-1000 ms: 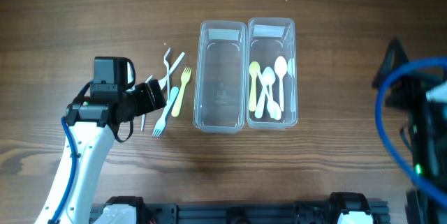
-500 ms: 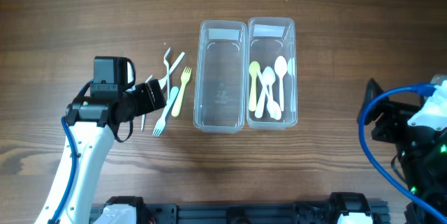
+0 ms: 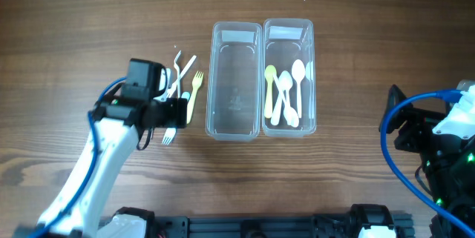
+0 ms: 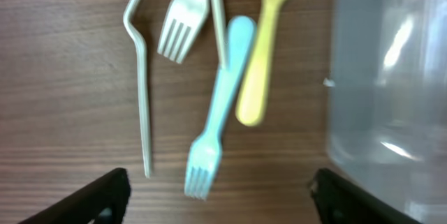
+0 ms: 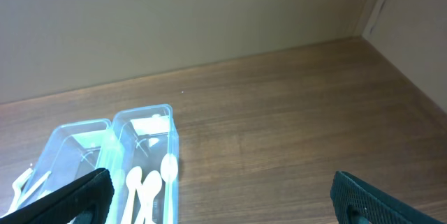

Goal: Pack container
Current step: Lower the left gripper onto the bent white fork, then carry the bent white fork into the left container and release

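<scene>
Two clear containers stand side by side. The left container (image 3: 236, 123) is empty; the right container (image 3: 288, 29) holds several spoons (image 3: 284, 93). Several plastic forks lie left of them: a yellow fork (image 3: 195, 90), a blue fork (image 3: 169, 132) and white forks (image 3: 180, 65). My left gripper (image 3: 175, 112) is open and hovers over the forks. In the left wrist view the blue fork (image 4: 220, 112), the yellow fork (image 4: 262, 49) and the white forks (image 4: 183, 28) lie between the spread fingers (image 4: 223, 199). My right gripper (image 3: 403, 125) is open and empty, far right of the containers.
The right wrist view shows my open right gripper (image 5: 223, 203), the containers (image 5: 143, 123) at lower left, spoons (image 5: 150, 182), bare wood tabletop and a wall behind. In the left wrist view the empty container's wall (image 4: 391, 77) is at the right.
My left arm has moved right and now sits over the forks. My right arm dropped toward the front right corner a second ago and has stayed still since.
</scene>
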Robot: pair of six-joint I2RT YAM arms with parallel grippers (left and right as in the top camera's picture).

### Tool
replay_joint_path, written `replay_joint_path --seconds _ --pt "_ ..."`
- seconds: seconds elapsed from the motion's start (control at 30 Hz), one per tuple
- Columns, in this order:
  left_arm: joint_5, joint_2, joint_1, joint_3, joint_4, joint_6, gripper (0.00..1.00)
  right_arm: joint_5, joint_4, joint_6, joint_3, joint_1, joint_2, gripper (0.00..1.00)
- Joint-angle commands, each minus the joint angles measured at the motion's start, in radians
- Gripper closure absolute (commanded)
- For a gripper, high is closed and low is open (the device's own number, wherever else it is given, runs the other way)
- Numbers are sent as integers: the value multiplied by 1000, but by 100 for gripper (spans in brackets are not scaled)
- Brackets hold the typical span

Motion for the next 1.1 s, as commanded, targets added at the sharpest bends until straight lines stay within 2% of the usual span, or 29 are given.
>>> replay_joint_path --seconds 0.0,0.1,0.2,0.3,0.7,0.73,0.77,0.87,0.9,1.0,1.07 --pt "-98 151 33 16 77 -26 16 -16 0 1 4 -3 3 0" --pt "-97 260 106 16 110 -55 23 -16 0 1 4 -3 3 0" --pt "-84 312 178 16 138 67 22 -16 0 1 4 -3 3 0" --pt "69 314 202 16 172 232 33 -16 0 1 4 -3 3 0" --pt "41 440 202 16 250 237 50 -16 0 1 4 -3 3 0" --pt "38 441 202 16 250 237 53 -16 0 1 4 -3 3 0" --pt "21 441 202 16 249 231 65 -15 0 1 4 -3 3 0" --pt "-19 441 202 16 247 183 93 -16 0 1 4 -3 3 0" --pt "-19 441 202 16 241 166 96 -16 0 1 4 -3 3 0" --pt "-19 430 202 18 223 154 96 -16 0 1 4 -3 3 0" --pt "-19 384 202 61 176 99 96 -16 0 1 4 -3 3 0"
